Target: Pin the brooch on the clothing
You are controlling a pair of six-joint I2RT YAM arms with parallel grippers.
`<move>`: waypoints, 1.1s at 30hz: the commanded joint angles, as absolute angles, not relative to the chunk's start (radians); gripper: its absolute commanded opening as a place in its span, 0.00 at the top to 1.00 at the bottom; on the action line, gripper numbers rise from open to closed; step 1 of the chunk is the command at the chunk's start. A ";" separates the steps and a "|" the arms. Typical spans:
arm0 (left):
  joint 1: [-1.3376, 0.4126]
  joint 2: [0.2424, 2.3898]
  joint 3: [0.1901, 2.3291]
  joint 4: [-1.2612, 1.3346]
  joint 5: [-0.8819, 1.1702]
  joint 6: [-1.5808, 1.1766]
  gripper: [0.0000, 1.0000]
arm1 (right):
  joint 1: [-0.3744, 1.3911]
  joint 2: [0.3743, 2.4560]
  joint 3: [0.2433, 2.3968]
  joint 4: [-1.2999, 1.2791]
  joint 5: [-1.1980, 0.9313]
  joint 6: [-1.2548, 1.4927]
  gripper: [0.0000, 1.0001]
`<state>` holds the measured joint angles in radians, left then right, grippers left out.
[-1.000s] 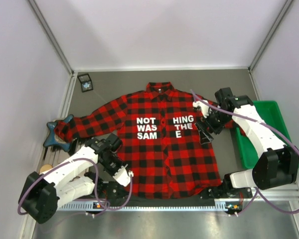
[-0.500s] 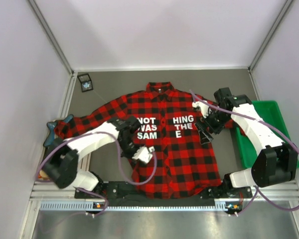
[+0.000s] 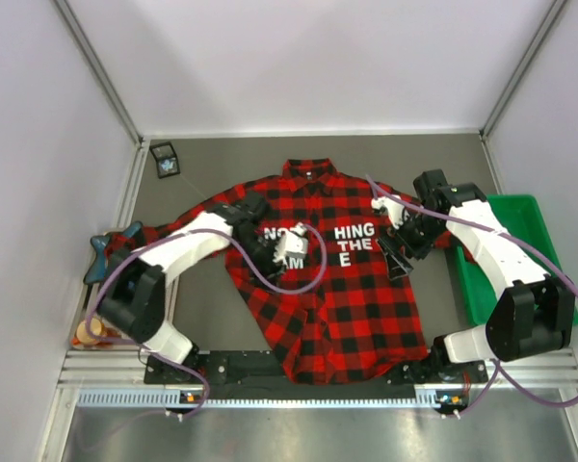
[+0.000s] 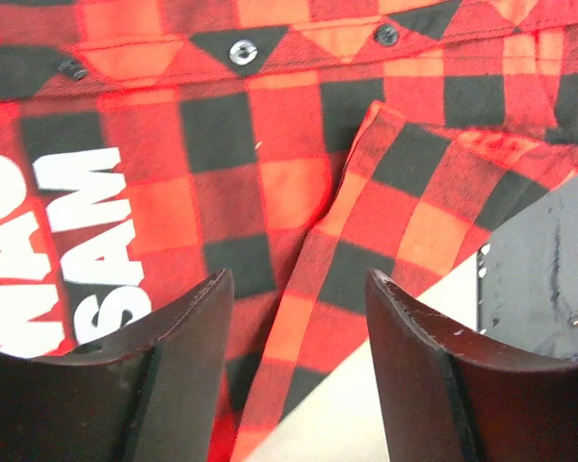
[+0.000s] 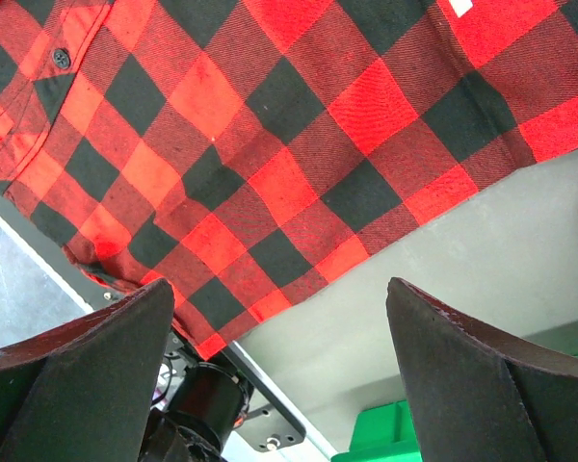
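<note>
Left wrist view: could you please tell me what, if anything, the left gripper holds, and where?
Nothing is held: the left gripper stands open over the shirt, whose folded edge lies in the gap.

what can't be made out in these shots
- brooch: top view, too small; perhaps the pale speck in the black box.
- lettering on the shirt: top view, left pincer covers most of the left block; left wrist view, frame edge crops it.
- green bin: top view, right arm hides part.
</note>
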<state>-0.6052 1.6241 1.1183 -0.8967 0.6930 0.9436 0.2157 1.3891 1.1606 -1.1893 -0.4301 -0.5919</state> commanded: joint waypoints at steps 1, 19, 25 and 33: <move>-0.462 1.416 1.056 -0.971 0.856 1.109 0.36 | 0.221 1.362 1.167 -1.181 -0.436 -0.612 0.10; -0.834 1.491 0.928 -0.704 0.713 1.227 0.40 | 0.215 1.365 1.144 -1.169 -0.448 -0.601 0.10; -0.876 1.597 0.972 -0.666 0.669 1.215 0.40 | 0.203 1.353 1.114 -1.164 -0.462 -0.614 0.10; -0.891 1.667 0.985 -0.641 0.635 1.227 0.40 | 0.192 1.338 1.095 -1.164 -0.469 -0.620 0.10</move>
<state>-0.8848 1.6421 0.9539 -0.6632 0.6472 1.2160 0.2005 1.3781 1.1011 -1.1713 -0.4412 -0.6022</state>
